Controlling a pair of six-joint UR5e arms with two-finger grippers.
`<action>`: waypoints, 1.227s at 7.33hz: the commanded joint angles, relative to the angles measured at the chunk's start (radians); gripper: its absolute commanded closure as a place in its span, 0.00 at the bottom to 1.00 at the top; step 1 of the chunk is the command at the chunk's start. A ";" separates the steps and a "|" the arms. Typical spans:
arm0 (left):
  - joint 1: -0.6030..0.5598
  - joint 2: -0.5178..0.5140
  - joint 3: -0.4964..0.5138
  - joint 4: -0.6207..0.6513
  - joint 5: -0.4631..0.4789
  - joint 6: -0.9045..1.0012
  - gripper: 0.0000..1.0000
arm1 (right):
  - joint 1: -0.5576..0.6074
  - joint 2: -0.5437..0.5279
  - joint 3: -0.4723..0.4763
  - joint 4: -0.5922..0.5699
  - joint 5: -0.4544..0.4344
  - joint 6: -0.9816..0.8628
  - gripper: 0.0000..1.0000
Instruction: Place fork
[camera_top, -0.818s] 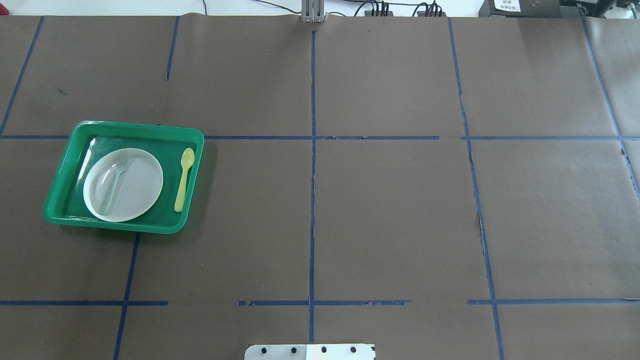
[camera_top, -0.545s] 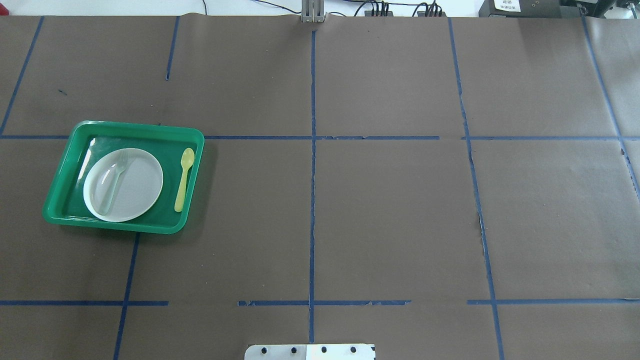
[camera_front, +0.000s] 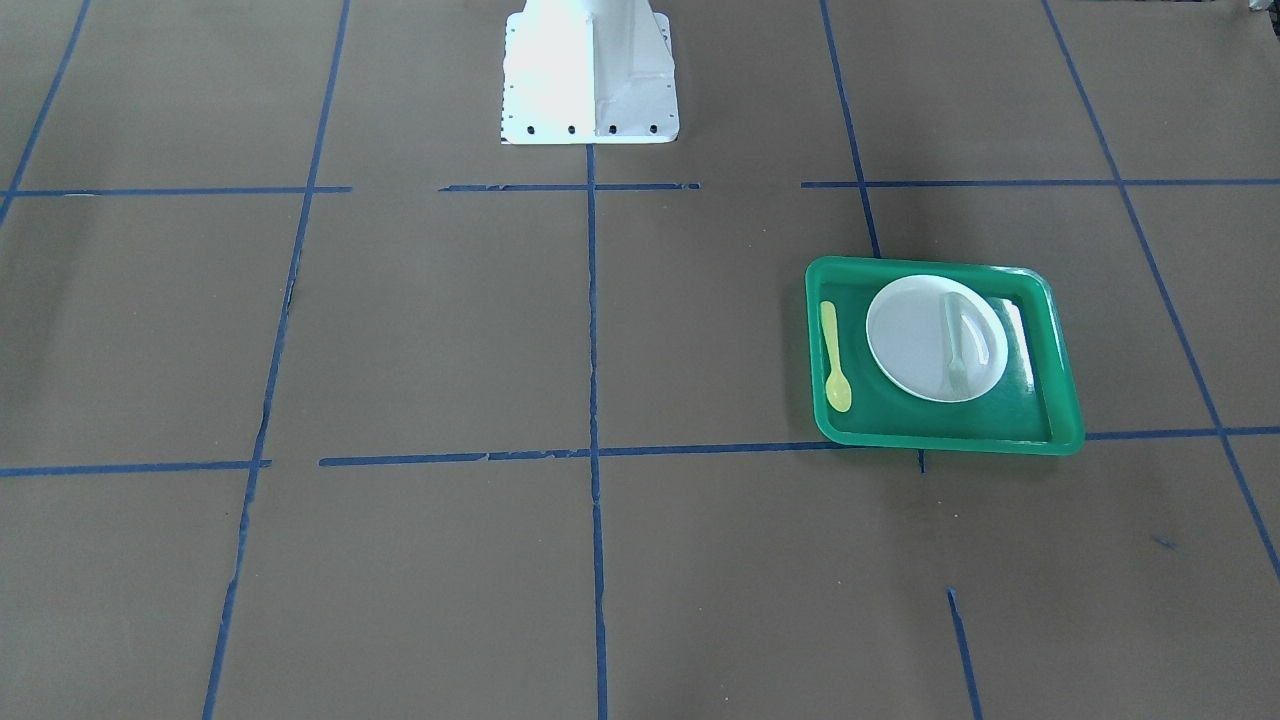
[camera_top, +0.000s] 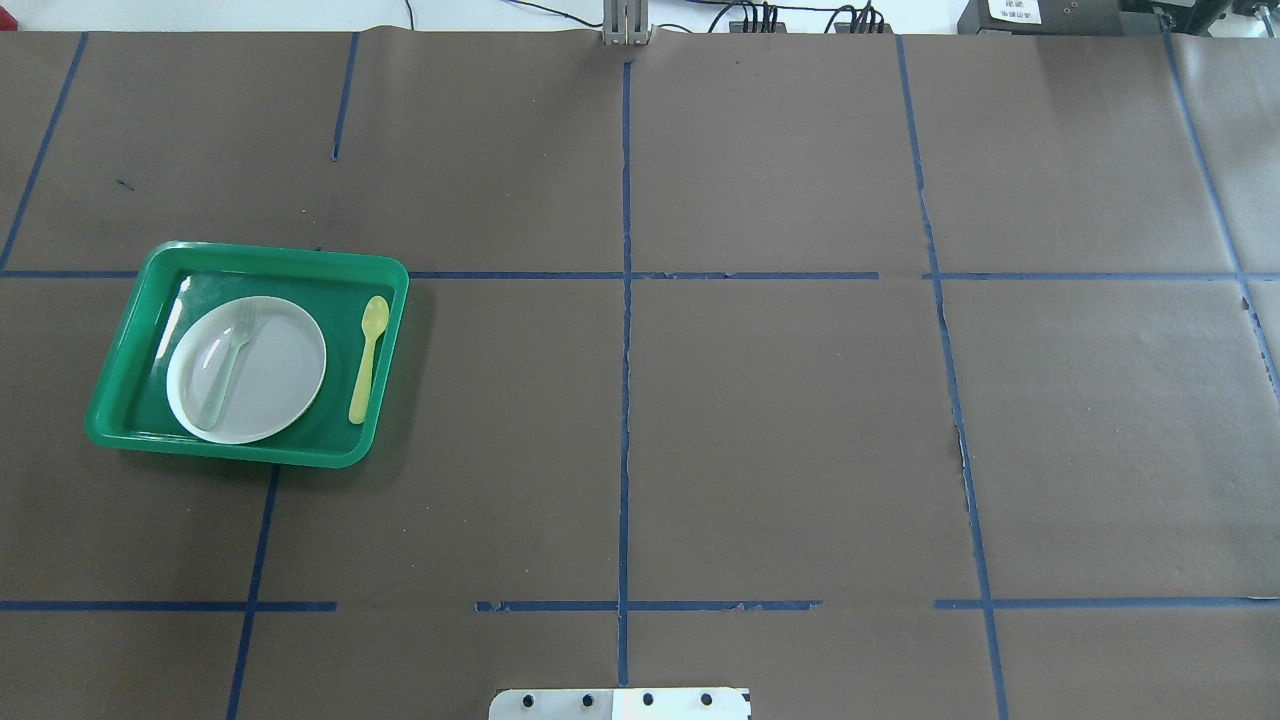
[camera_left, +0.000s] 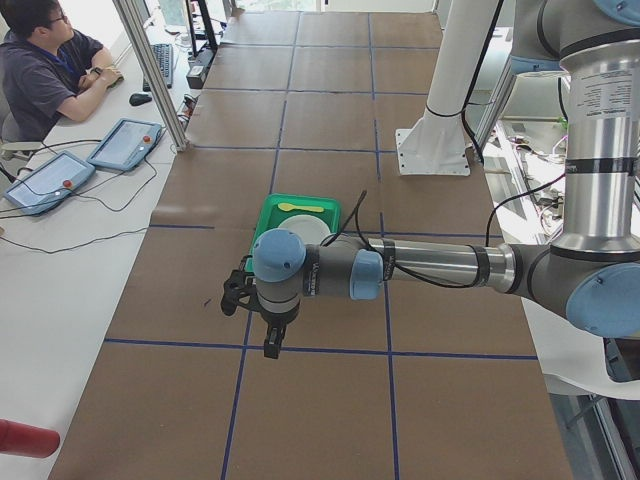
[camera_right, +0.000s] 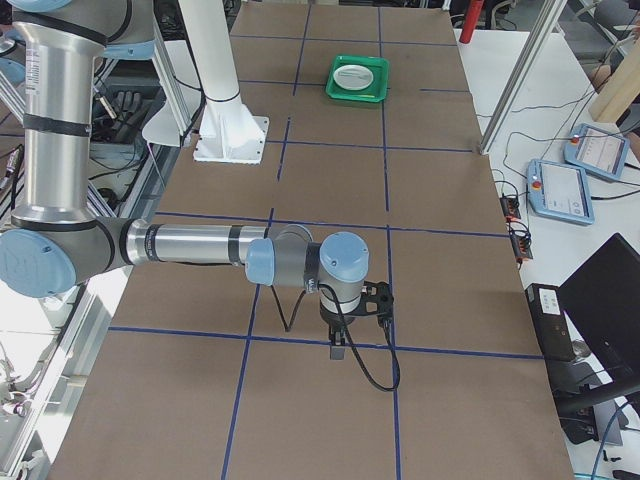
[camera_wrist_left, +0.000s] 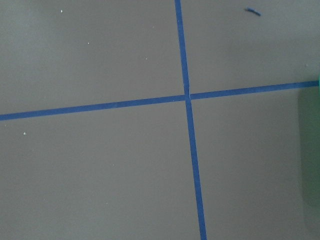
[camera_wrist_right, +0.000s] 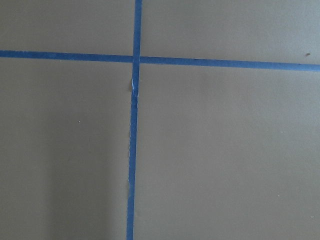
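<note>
Brown paper (camera_top: 800, 430), gridded with blue tape lines (camera_top: 625, 400), spreads under even light beside a white desk (camera_left: 50, 300) bearing two tablets (camera_left: 125, 143).

Six views, one tabletop (camera_top: 800, 420).
Your overhead and front cameras face each other and share the green tray (camera_top: 250, 252), at 9 o'clock overhead and 3 o'clock from the front. Side cameras look along from either end. Wrist cameras stare down, close.
</note>
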 joint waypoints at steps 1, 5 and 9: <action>0.123 -0.001 -0.020 -0.189 -0.028 -0.212 0.00 | 0.000 0.000 -0.001 0.000 0.000 0.000 0.00; 0.473 -0.018 -0.206 -0.272 0.110 -0.719 0.00 | 0.000 0.000 -0.001 0.000 0.000 0.000 0.00; 0.755 -0.131 -0.044 -0.359 0.255 -1.006 0.00 | 0.000 0.000 0.000 0.000 0.000 0.001 0.00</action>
